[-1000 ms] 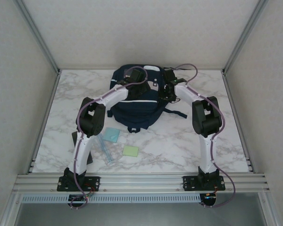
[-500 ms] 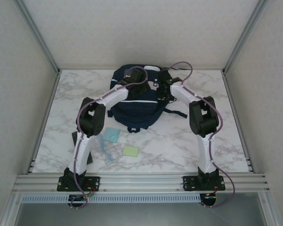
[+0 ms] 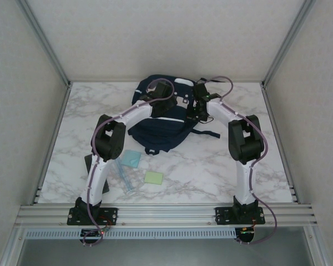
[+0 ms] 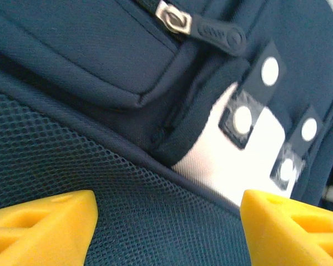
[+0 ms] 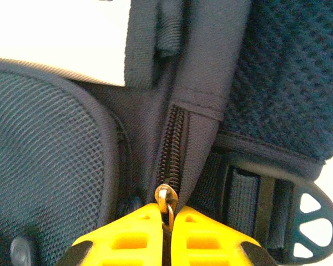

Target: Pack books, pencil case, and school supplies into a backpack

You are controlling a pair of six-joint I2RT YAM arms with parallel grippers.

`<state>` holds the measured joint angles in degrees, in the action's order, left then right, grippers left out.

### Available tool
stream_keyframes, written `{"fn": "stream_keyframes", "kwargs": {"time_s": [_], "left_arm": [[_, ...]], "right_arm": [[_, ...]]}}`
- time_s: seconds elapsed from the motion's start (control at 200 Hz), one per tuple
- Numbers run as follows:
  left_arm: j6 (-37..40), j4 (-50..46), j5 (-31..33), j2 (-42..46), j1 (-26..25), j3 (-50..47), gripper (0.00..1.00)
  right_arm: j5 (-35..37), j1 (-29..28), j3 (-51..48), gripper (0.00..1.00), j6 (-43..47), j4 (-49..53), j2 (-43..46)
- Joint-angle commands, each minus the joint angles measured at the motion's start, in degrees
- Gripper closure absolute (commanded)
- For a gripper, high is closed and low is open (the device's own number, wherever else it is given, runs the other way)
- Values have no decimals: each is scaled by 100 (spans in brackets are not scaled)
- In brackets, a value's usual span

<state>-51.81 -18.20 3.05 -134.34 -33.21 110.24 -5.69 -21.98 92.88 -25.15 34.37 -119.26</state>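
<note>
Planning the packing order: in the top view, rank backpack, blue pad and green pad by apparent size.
1. backpack, by far the largest
2. blue pad
3. green pad, only slightly smaller than the blue

Overhead it's bright, flat and even. The only shadows are faint soft ones on the table (image 3: 211, 160) around the backpack (image 3: 161, 136), and there's no real glare. On my left cam, my left fingertips (image 4: 44, 221) look a bit soft. The mesh (image 4: 100, 166) just above them is sharp, and the white panel (image 4: 227, 166) up and to the right is nearly blown out. On the right cam, the zipper pull (image 5: 165, 199) pinched at my right fingertips (image 5: 127, 235) is crisp. The white patch (image 5: 55, 33) up and left of them is washed out, and the buckle (image 5: 308, 221) off to the right goes blurry.
</note>
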Motion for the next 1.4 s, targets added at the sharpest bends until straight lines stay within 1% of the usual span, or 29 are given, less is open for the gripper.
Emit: {"fn": "stream_keyframes", "kwargs": {"time_s": [0.0,0.07,0.155,0.255,0.32,0.385,0.41,0.445,0.501,0.536,0.576,0.626,0.671,0.771,0.851,0.951,1.016,1.091,1.156,1.266,1.306,1.341,1.396], "left_arm": [[-348,595,-8,-833,-192,-267,31],[-376,599,44,-835,-224,-223,31],[-405,625,54,-839,-236,-217,31],[-258,608,31,-783,-238,-222,30],[-56,583,-16,-714,-217,-216,30],[164,506,-118,-591,-174,-222,29],[268,471,-177,-513,-149,-230,28],[451,410,-249,-401,-121,-233,28],[805,139,-259,-190,-98,-179,27],[1064,-49,-235,-18,-97,-153,27],[1375,-308,-230,159,-98,-119,27],[1650,-600,-166,406,-119,-140,27],[1890,-851,-173,619,-137,-175,27],[2217,-1399,-164,1008,-248,-296,28],[2281,-1591,-216,1333,-381,-597,30],[2337,-1762,-207,1659,-605,-883,34],[2379,-1892,-286,1751,-774,-927,39],[2449,-2016,-491,1771,-940,-891,47],[2549,-2039,-638,1725,-1064,-833,50],[2822,-2292,-658,1430,-1187,-504,60],[2927,-2395,-666,1283,-1246,-354,61],[3034,-2475,-648,1159,-1287,-238,62],[3167,-2609,-579,962,-1335,-59,63]], "right_arm": [[-1373,-168,-556,100,-241,836,511],[-1657,-155,-821,100,-333,763,699],[-2136,-117,-1136,100,-541,446,866],[-2178,-90,-1248,100,-635,279,878],[-2367,-89,-1315,100,-751,34,852],[-2503,-87,-1418,97,-870,-243,861],[-2471,-89,-1418,95,-878,-274,873],[-2383,-85,-1422,87,-878,-275,907],[-2213,-72,-1445,79,-826,-208,1001],[-2129,-55,-1455,69,-773,-164,1069],[-2011,-32,-1484,62,-713,-65,1170],[-1815,2,-1553,55,-635,17,1335],[-1684,53,-1645,52,-597,46,1494],[-1419,249,-1841,50,-523,69,1830],[-924,434,-1925,48,-448,118,2006],[-391,675,-2016,45,-493,-89,2052],[-175,802,-2064,44,-612,-381,1949],[-312,937,-2086,44,-826,-845,1699],[-437,992,-2048,43,-1054,-1194,1427],[-751,1022,-2034,43,-1426,-1790,1052],[-845,1037,-2039,44,-1538,-1955,936],[-920,1034,-2045,46,-1640,-2091,852],[-998,1034,-2055,54,-1749,-2196,755]]}}
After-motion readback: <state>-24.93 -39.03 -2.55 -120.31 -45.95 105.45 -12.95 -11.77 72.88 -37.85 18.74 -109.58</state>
